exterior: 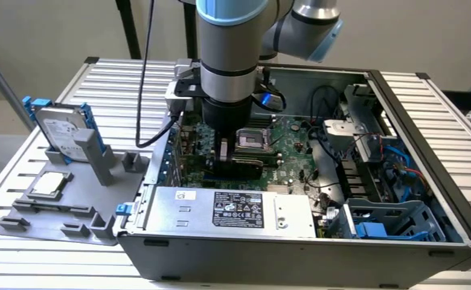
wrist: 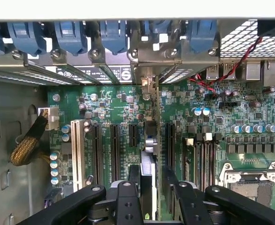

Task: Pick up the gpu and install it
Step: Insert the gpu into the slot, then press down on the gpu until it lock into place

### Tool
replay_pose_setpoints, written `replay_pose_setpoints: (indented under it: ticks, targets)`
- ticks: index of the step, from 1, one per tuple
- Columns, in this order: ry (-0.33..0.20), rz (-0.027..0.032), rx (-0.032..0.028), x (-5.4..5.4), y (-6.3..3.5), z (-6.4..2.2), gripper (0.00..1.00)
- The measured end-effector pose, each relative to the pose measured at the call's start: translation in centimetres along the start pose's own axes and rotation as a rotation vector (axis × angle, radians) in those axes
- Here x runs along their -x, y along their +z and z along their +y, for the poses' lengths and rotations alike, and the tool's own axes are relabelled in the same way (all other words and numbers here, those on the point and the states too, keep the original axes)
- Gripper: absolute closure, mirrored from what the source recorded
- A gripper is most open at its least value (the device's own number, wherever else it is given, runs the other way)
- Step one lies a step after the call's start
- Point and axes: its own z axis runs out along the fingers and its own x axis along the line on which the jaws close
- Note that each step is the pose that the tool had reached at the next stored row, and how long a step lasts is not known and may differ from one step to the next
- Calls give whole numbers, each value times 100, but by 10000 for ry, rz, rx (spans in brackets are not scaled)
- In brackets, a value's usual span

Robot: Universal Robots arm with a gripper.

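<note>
Exterior view: arm reaches straight down into the open computer case (exterior: 413,151) lying on the slatted desk (exterior: 429,90), and the tool (exterior: 233,158) sits low over the motherboard (exterior: 288,136), beside the bare CPU socket (exterior: 256,140). The gpu (exterior: 240,163) is between the open fingers, standing on edge as a dark, thin slab in the board; an upright stance suits a card that must drop edge-first into a slot. Wrist view: the tool (wrist: 149,199) has its black fingers (wrist: 128,201) part open around the gpu (wrist: 148,180), one beside each flat face, so the card reads as a narrow strip seen end-on, pale silver along its exposed edge, dark at the sides. Green or black faces are not readable from this angle. It stands in line with the gap between the long black expansion slots (wrist: 115,152), and its far end points toward the rear bracket openings (wrist: 149,84) with blue retainer clips (wrist: 114,35), presumably so the metal end plate meets the case wall. Whether the card edge is fully seated in its slot, I cannot tell. Off the case, toward the desk edge at the exterior view's left, a grey fixture (exterior: 58,205) holds a hard drive (exterior: 62,130) upright in a blue frame, untouched.
</note>
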Motion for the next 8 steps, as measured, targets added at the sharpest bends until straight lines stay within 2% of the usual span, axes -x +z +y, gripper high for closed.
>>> replay_pose_setpoints:
  ticks: [8]
  targets:
    - [0,1,1,9,-350,1,66]
